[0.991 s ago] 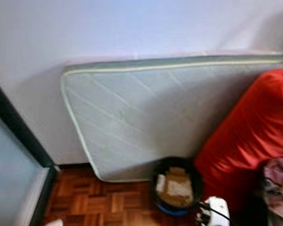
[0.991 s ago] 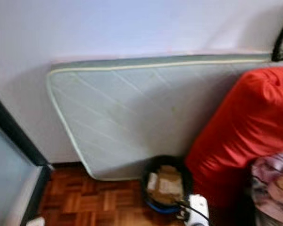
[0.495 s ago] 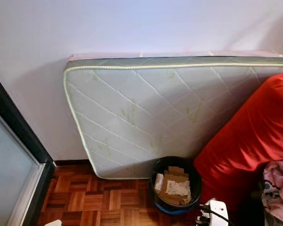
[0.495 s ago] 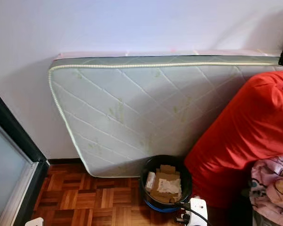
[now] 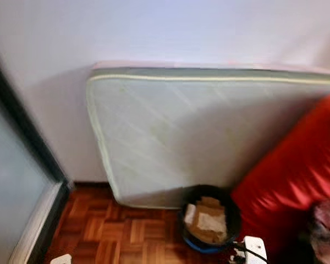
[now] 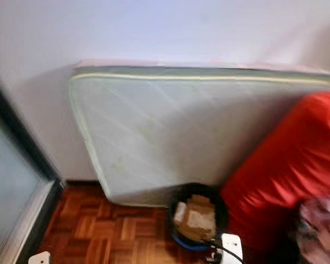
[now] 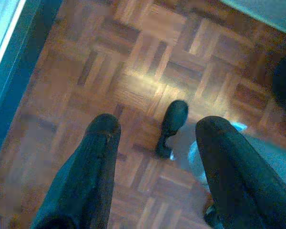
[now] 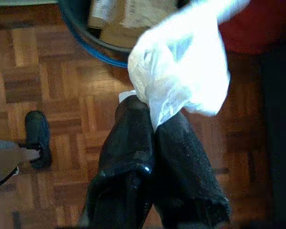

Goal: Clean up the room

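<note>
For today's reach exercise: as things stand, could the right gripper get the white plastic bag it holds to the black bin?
Probably yes. The right gripper is shut on the white plastic bag close to the black bin, whose open top has nothing between.

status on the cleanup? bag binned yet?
Not yet. Done: the right gripper is shut on a white plastic bag. In hand: it holds the bag above the parquet floor, close to the dark bin, which already contains cardboard scraps. Left: carry the bag over the bin and release it. The left gripper is open with nothing between its fingers.
</note>
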`<state>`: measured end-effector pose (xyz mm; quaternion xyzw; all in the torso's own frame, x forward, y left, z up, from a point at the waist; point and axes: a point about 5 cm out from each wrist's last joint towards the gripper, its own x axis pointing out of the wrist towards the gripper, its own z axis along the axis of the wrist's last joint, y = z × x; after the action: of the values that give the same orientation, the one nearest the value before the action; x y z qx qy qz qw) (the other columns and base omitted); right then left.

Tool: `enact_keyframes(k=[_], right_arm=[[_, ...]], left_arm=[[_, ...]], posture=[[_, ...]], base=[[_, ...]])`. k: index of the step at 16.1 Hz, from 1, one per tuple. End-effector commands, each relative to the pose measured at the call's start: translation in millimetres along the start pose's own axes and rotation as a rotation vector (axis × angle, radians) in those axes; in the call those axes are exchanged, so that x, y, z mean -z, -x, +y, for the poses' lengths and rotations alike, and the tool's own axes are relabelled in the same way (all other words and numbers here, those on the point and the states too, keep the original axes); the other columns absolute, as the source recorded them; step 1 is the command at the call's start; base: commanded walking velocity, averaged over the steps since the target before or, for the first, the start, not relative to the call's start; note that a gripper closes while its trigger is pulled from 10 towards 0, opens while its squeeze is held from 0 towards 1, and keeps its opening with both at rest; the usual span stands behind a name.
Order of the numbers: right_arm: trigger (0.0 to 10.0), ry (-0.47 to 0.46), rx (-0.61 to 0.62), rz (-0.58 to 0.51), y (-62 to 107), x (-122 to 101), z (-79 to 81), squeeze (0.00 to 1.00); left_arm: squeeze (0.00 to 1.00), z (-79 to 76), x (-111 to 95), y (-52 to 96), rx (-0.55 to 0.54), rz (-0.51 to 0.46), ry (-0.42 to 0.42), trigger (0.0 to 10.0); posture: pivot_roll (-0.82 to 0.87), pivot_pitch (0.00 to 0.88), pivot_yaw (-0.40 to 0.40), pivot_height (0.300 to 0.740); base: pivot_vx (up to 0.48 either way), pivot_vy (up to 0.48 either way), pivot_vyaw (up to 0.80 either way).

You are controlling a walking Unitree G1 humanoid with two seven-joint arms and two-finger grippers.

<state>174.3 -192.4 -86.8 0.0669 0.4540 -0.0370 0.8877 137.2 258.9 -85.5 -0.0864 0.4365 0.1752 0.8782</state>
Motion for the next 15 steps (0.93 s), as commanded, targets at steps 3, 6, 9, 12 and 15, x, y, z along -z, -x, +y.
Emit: enact_keyframes(k=[3,6,9,12,15], right_arm=[[10.0,0.011,-0.001,-0.006,0.0,-1,-0.3,0.0],[10.0,0.012,-0.001,-0.006,0.0,-1,-0.3,0.0],[10.0,0.016,0.0,-0.005,0.2,-1,-0.7,0.0],[10.0,0.018,-0.003,-0.004,0.1,-1,-0.7,0.0],[10.0,0.026,-0.013,-0.001,0.1,-1,-0.3,0.0]], left_arm=[[0.0,3.2,7,1.9,-0.003,0.027,-0.008,10.0],[0.0,2.8,7,1.9,0.0,0.029,-0.012,10.0],[0.0,-4.6,7,0.7,0.011,0.028,-0.014,10.0],[0.0,-7.6,7,0.3,0.012,0.029,-0.015,10.0],[0.0,-6.4,7,0.4,0.012,0.029,-0.015,10.0]], posture=[[0.04,0.0,-0.032,0.74],[0.04,0.0,-0.029,0.74],[0.04,0.0,-0.03,0.74],[0.04,0.0,-0.03,0.74],[0.04,0.0,-0.03,0.74]], base=[[0.161,0.0,0.0],[0.247,0.0,0.0],[0.246,0.0,0.0],[0.25,0.0,0.0],[0.246,0.0,0.0]])
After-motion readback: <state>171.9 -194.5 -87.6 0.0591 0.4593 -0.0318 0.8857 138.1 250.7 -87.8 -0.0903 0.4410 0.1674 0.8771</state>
